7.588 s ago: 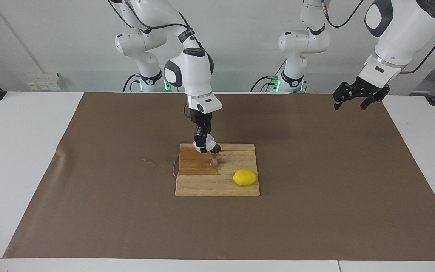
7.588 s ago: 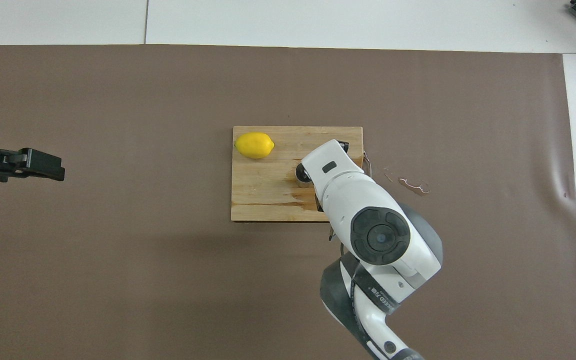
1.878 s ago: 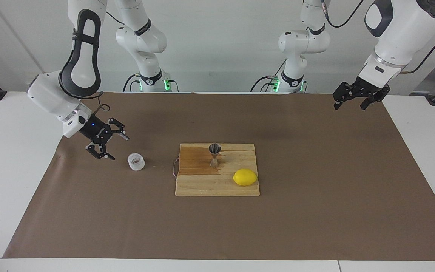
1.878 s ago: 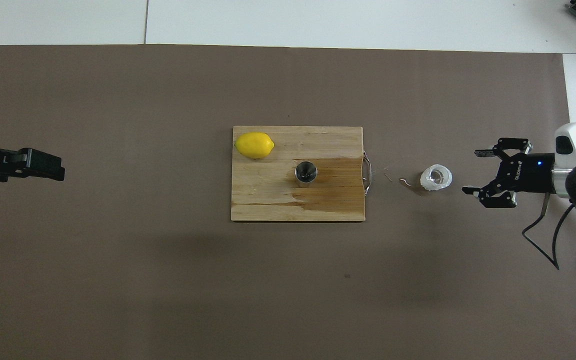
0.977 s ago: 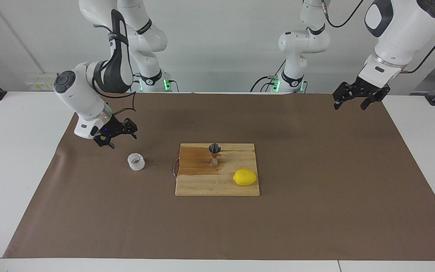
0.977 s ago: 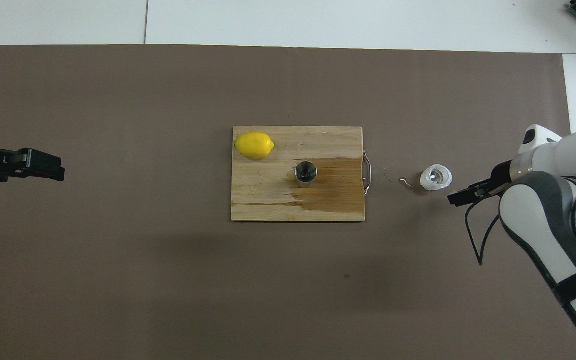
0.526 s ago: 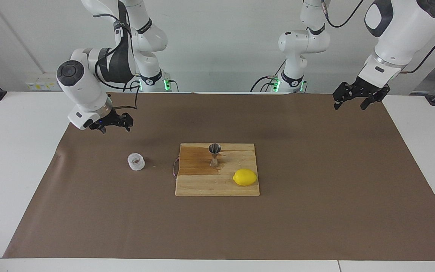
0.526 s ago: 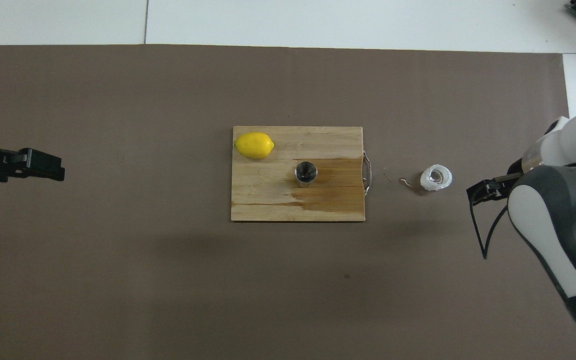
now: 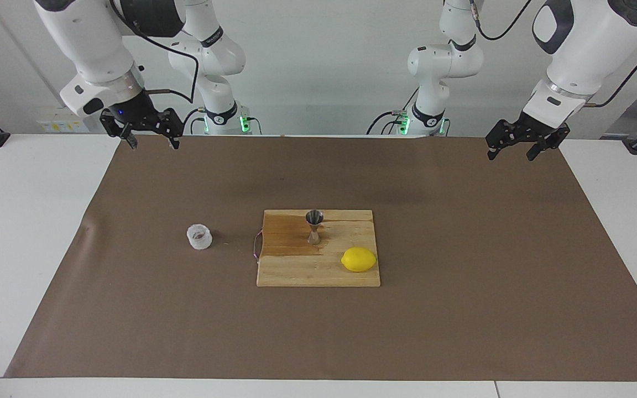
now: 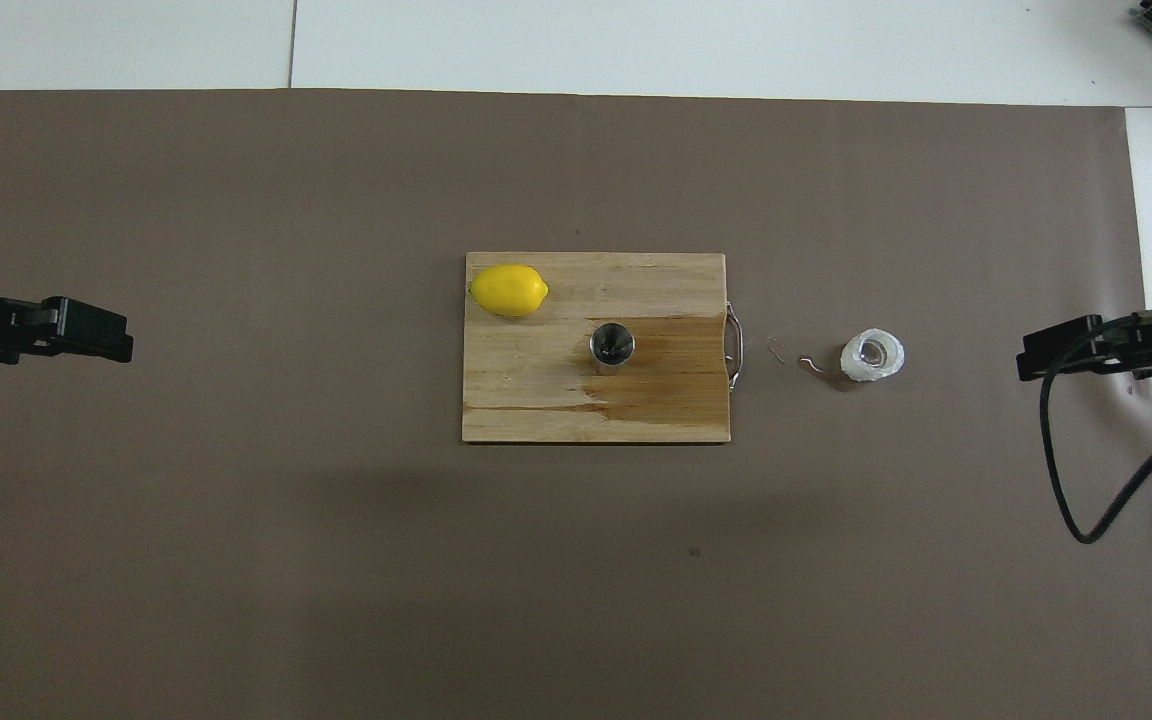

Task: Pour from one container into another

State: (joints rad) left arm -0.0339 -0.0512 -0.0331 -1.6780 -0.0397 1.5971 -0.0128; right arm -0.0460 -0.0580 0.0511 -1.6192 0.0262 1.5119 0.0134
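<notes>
Facing view showed the steel jigger (image 9: 313,226) standing upright on the wooden cutting board (image 9: 302,271), in the half of the board nearer the robots, with a dark wet stain spread across the wood around it toward the right arm's end. A lemon (image 9: 359,259) lay on the same board, farther from the robots than the jigger and toward the left arm's end, close to the board's corner. The translucent plastic cup (image 9: 199,236) stood upright on the brown mat (image 9: 462,309), off the board toward the right arm's end, apart from the metal handle (image 10: 733,346) at the board's edge. Between handle and cup a small spill mark (image 10: 812,363) showed on the mat, just beside the cup.

The right gripper (image 9: 149,132) hung raised over the mat's edge at the right arm's end, its fingers spread wide and holding nothing. The left gripper (image 9: 517,145) hung raised over the mat's edge at the left arm's end, also spread wide and empty. Both were well apart from the cup, the board and each other.

Open mat lay all around the board: a broad band between it and the robots, another on the side away from them, and wide stretches toward both ends. White tabletop (image 9: 25,221) framed the mat at each end.
</notes>
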